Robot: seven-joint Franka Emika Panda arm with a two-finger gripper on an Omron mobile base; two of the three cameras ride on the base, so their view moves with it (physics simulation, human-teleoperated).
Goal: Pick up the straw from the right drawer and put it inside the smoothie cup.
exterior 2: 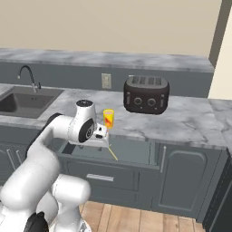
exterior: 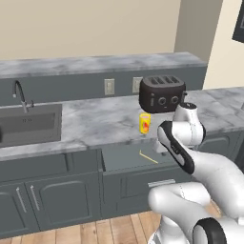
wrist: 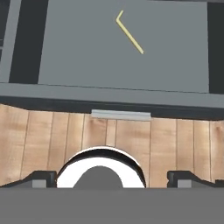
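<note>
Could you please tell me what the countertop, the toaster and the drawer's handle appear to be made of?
The countertop looks like polished grey marble or a stone laminate, judging by its mottled veining. The toaster seems to be glossy black plastic or enamelled metal, with soft highlights on its rounded edges. The drawer's handle looks like brushed silver metal: pale, flat and unpatterned.

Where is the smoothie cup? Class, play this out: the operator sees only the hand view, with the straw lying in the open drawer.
Observer: The smoothie cup stands upright on the counter, just behind the right drawer.
Operator: Anything close to it?
Observer: A black toaster sits behind it, apart from it.
Operator: And further left along the counter?
Observer: A sink with a tap, well away from the cup.
</note>
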